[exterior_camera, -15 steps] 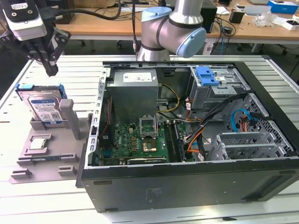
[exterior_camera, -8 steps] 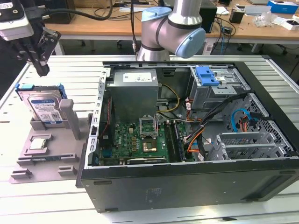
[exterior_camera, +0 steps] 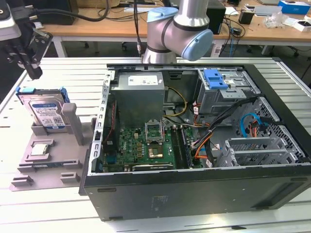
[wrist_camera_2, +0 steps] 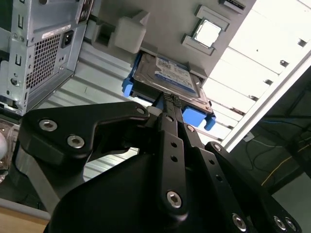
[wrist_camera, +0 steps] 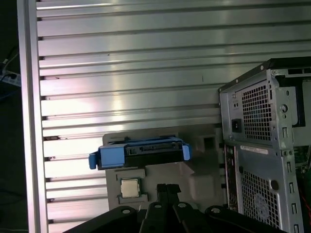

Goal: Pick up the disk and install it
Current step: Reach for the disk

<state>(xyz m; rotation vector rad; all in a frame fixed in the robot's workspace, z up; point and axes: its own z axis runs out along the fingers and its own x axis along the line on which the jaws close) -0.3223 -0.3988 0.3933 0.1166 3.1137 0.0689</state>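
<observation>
The disk (exterior_camera: 46,112) stands upright on its edge in a grey plastic holder (exterior_camera: 48,158) at the exterior view's left. It is a silver drive with a white-and-blue label in a blue bracket. My gripper (exterior_camera: 35,73) hangs just above and slightly behind the disk, apart from it. In both wrist views the two black fingers are pressed together with nothing between them. In the first wrist view the gripper (wrist_camera: 164,187) points down at the disk's blue top edge (wrist_camera: 141,151). In the second wrist view the gripper (wrist_camera_2: 170,99) sits in front of the disk's labelled face (wrist_camera_2: 165,75).
A small square CPU chip (exterior_camera: 40,149) lies in the holder in front of the disk. The open computer case (exterior_camera: 194,189) lies to the exterior view's right of the holder, with a blue latch on a grey cage (exterior_camera: 216,79) at its back. The arm's joints (exterior_camera: 180,29) rise behind the case.
</observation>
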